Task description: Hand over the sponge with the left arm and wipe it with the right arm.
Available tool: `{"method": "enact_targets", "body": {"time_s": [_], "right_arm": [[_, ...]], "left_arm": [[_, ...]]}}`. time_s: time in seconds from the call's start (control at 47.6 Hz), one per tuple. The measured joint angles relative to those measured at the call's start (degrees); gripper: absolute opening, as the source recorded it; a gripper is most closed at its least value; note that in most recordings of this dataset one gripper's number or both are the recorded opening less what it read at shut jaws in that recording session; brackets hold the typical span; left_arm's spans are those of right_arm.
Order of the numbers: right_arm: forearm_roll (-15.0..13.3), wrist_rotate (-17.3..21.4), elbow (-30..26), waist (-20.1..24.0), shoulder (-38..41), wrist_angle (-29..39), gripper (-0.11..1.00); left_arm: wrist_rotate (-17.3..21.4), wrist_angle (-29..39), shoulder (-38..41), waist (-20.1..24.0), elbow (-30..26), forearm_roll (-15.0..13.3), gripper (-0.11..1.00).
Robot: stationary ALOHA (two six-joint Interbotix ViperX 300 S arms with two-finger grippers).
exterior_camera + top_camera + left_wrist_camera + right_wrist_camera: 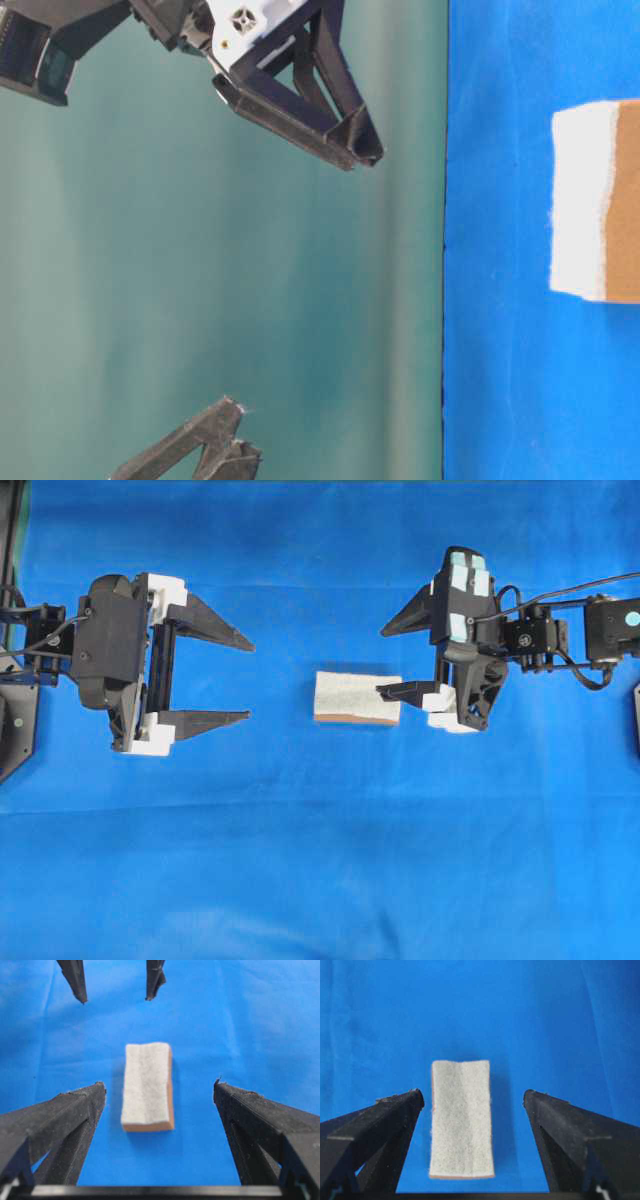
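The sponge (357, 697), whitish fuzzy top over a thin orange layer, lies flat on the blue cloth at the middle of the table, held by nothing. My left gripper (248, 680) stands open to its left, clear of it. In the left wrist view the sponge (147, 1087) lies lengthwise ahead, between the spread fingers of that gripper (158, 1083). My right gripper (382, 662), with teal patches, is open at the sponge's right end, one fingertip over that end. The right wrist view shows the sponge (461, 1120) between the wide fingers of the right gripper (472, 1092).
Blue cloth (320, 860) covers the whole table. Arm bodies and cables sit at the left edge (30, 640) and right edge (600, 625). In the table-level view the sponge (595, 200) rests on the cloth before a green backdrop (150, 280).
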Motion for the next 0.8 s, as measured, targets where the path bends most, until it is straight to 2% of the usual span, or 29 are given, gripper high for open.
{"method": "enact_targets", "body": {"time_s": [0.189,0.336,0.567,0.798], "right_arm": [[0.0,0.0,0.18,0.0,-0.26,-0.62,0.74],[0.0,0.09,2.11,0.09,-3.43,-0.35,0.74],[0.0,0.18,8.79,0.35,-14.24,-0.35,0.74],[0.0,0.18,15.29,0.35,-28.56,1.93,0.74]], "left_arm": [[-0.62,0.0,-0.18,0.0,0.0,0.0,0.9],[-1.67,0.53,-2.64,0.0,0.53,0.0,0.9],[-1.76,1.67,-11.34,0.0,4.13,-0.09,0.9],[-1.76,6.5,-23.12,0.0,8.0,-0.09,0.9]]}}
